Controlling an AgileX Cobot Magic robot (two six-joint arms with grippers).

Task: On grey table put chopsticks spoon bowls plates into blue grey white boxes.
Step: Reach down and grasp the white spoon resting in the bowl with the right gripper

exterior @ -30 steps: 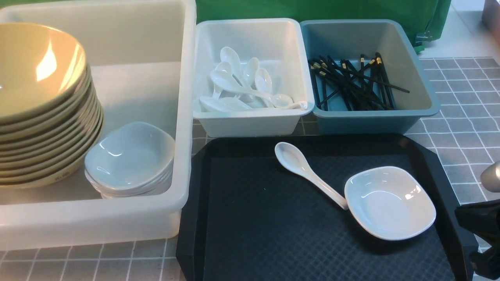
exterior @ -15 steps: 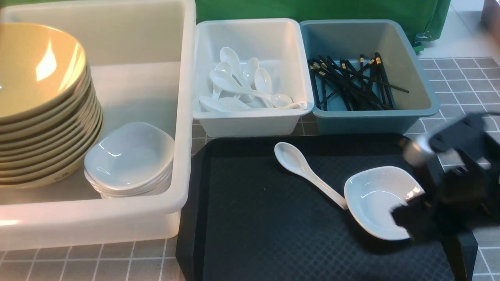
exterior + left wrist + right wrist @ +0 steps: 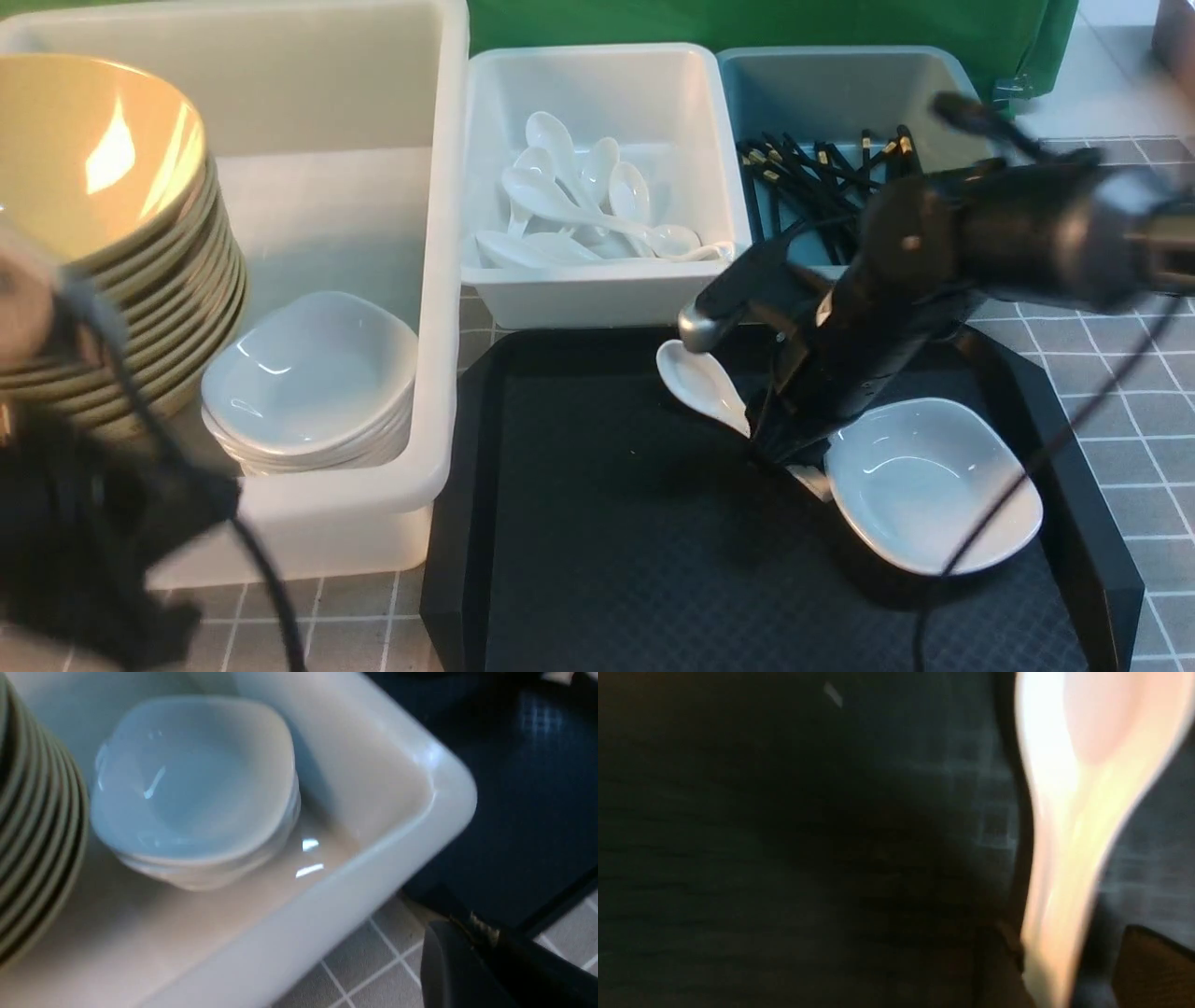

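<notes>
A black tray [image 3: 597,560] with a fine diamond-textured floor, a raised rim and clipped corners lies flat across the near centre and right of the scene. Along the far edge hangs a green sheet [image 3: 747,23], folded at its right end, where a small dark fitting [image 3: 1006,91] sits at its lower corner.

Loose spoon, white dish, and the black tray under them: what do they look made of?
Spoon: glossy white with a smooth sheen, so ceramic or melamine; the look does not settle which.
White dish: same glossy white with sharp light reflections, again ceramic or melamine.
Black tray: probably moulded plastic, matte, with an embossed diamond texture and a smoother raised rim.
</notes>
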